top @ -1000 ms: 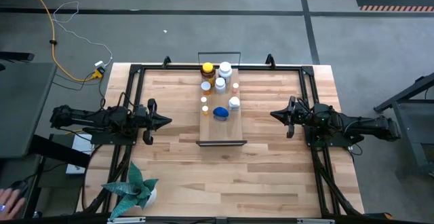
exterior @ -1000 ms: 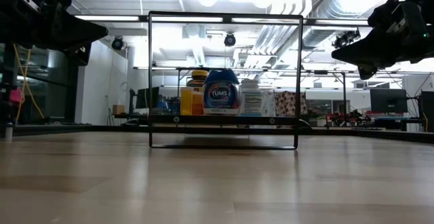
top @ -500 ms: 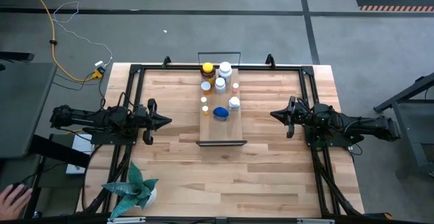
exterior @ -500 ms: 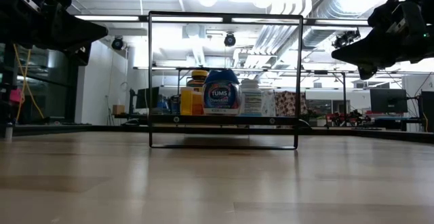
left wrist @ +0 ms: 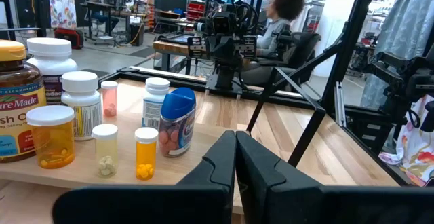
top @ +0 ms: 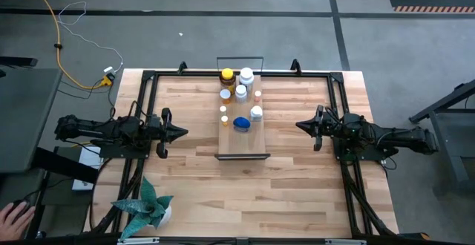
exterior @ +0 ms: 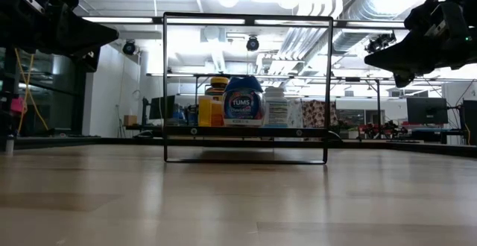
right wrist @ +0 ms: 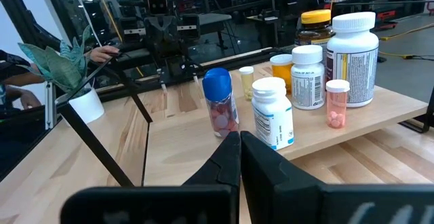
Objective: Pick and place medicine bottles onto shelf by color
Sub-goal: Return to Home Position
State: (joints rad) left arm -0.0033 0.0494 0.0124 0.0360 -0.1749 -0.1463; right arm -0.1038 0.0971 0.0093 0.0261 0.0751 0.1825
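Observation:
The shelf (top: 243,142) is a long light-wood board with black end frames, lying mid-table. Several medicine bottles stand upright on its far half: an amber one with a yellow cap (top: 227,75), white ones (top: 246,75), tiny orange ones (top: 223,111) and a blue-capped one (top: 242,123). My left gripper (top: 182,133) is shut and level at the table's left side, pointing at the shelf, well short of it. My right gripper (top: 300,125) is shut and level at the right side, also apart from the shelf. The wrist views show shut fingers (left wrist: 235,137) (right wrist: 240,137) and the blue-capped bottle (left wrist: 178,121) (right wrist: 218,102).
A potted plant (top: 148,204) stands at the table's near left corner. Black frame rails (top: 335,96) run along the table's sides and far edge. A person's hand (top: 11,217) shows off the table at the near left. Bare wood (top: 245,193) lies near the shelf's near end.

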